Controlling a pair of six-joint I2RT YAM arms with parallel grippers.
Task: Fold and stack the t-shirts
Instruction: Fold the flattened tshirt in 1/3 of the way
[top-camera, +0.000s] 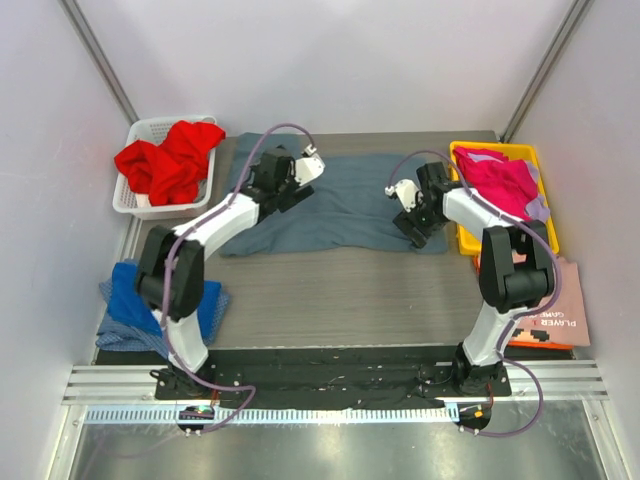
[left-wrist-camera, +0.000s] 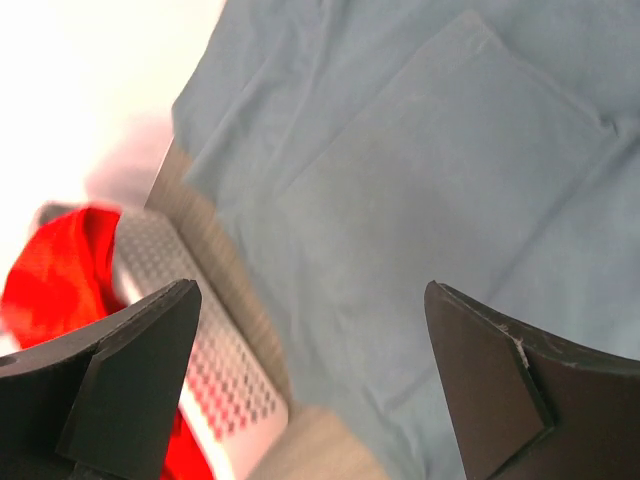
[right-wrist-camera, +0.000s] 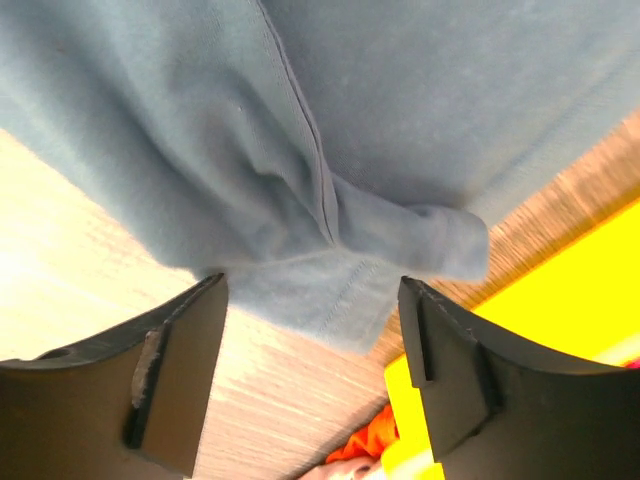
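Wood-grain desk (top-camera: 340, 290), pale walls on three sides. Slate blue-grey t-shirt (top-camera: 350, 205) lies spread along the far edge at mid-desk; in the left wrist view a squared panel of it is doubled over on top. Left claw (left-wrist-camera: 310, 292) hangs above the shirt's left part, jaws released wide, nothing between them. Right claw (right-wrist-camera: 312, 283) hangs above the shirt's near right corner, jaws apart; I see the hem and a rumpled corner lying below them, not pinched. White basket (top-camera: 150, 208) at the far left corner holds heaped red t-shirts (top-camera: 170, 160); I cannot tell how many. Yellow bin (top-camera: 510, 148) at the far right corner holds a magenta t-shirt (top-camera: 498, 178), with a pale strip of cloth at its right rim. Royal blue t-shirt (top-camera: 122, 300) lies bunched at the left edge beside the left arm. Pinkish printed sheet (top-camera: 568, 300) lies at the right edge, near side.
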